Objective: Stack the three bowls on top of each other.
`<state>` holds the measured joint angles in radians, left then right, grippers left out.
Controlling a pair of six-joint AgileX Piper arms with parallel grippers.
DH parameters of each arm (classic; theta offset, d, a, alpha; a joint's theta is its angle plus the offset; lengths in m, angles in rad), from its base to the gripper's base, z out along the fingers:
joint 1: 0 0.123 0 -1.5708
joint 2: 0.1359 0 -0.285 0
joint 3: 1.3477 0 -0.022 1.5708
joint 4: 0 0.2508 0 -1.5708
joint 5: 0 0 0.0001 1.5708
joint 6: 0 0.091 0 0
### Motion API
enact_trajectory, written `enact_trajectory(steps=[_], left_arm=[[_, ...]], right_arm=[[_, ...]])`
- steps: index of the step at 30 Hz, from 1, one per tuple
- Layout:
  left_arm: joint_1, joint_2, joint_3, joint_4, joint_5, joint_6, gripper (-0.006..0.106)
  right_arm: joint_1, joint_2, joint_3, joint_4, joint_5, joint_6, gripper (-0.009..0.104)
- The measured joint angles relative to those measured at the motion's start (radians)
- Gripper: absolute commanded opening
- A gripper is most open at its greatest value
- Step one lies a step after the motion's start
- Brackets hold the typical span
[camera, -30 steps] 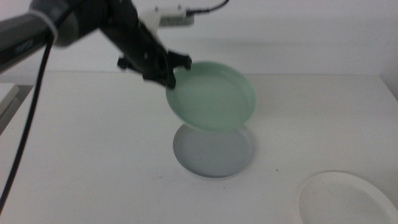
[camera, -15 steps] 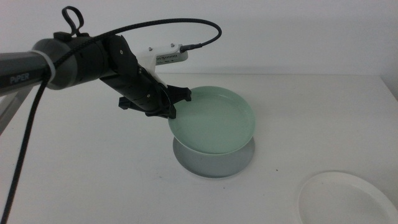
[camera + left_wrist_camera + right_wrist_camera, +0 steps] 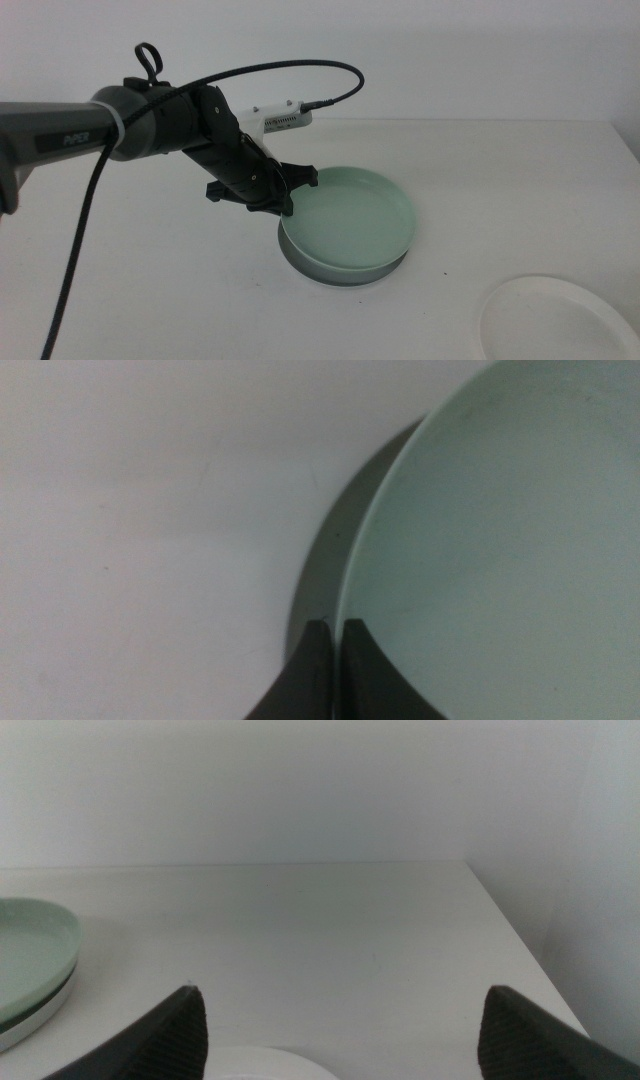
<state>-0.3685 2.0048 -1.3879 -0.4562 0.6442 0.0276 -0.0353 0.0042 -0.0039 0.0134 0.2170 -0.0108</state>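
The left tool [image 3: 287,190] reaches in from the left side of the surface [image 3: 150,290] and is closed on the left rim of the mint green bowl [image 3: 350,215]. In the left wrist view the two dark jaws stand almost together, with only the thin rim of this bowl [image 3: 500,540] between them.

The mint green bowl sits on top of the pale grey-blue bowl [image 3: 330,272], near the middle of the surface. It is shifted a little toward the far right side, so a crescent of the grey-blue bowl shows under it at the near and left side. In the left wrist view this lower bowl [image 3: 325,560] appears as a dark band just beside the green rim. I cannot tell for sure if the green bowl already rests fully in the lower one or if its gripped side is held slightly above it.

The white bowl [image 3: 555,322] lies alone at the near right corner of the surface, well apart from the other two, and the picture's edge cuts part of it.

The right tool [image 3: 340,1020] waits near the right side of the surface. Its jaws are wide apart and hold nothing. A small part of the white bowl [image 3: 265,1070] shows between them, and the two stacked bowls are seen further away, the mint green bowl [image 3: 30,945] on top.

A black cable [image 3: 250,80] curves over the left arm.
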Motion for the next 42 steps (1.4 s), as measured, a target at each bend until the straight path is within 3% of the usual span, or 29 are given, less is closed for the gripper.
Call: enact_trajectory(steps=[12, 16, 21, 22, 32, 42], left_arm=[[0.000, 0.011, 0.000, 0.010, 0.027, 0.000, 0.001], [0.000, 0.011, 0.000, 0.017, 0.030, 0.005, 0.031], [0.002, -0.003, 0.000, 0.021, 0.066, 0.093, 0.089], [0.006, -0.015, 0.000, 0.019, 0.086, 0.113, 0.094], [0.169, -0.356, 0.067, -0.184, 0.289, 0.471, 0.094], [0.248, -0.950, 0.306, -0.162, 0.362, 0.507, 0.094]], right_arm=[[0.000, 0.000, 0.000, 0.000, 0.000, 0.000, 0.093], [0.000, 0.000, 0.000, 0.000, 0.000, 0.000, 0.093], [0.000, 0.000, 0.000, 0.000, 0.000, 0.000, 0.093], [0.000, 0.000, 0.000, 0.000, 0.000, 0.000, 0.093], [0.000, 0.000, 0.000, 0.000, 0.000, 0.000, 0.093], [0.000, 0.000, 0.000, 0.000, 0.000, 0.000, 0.093]])
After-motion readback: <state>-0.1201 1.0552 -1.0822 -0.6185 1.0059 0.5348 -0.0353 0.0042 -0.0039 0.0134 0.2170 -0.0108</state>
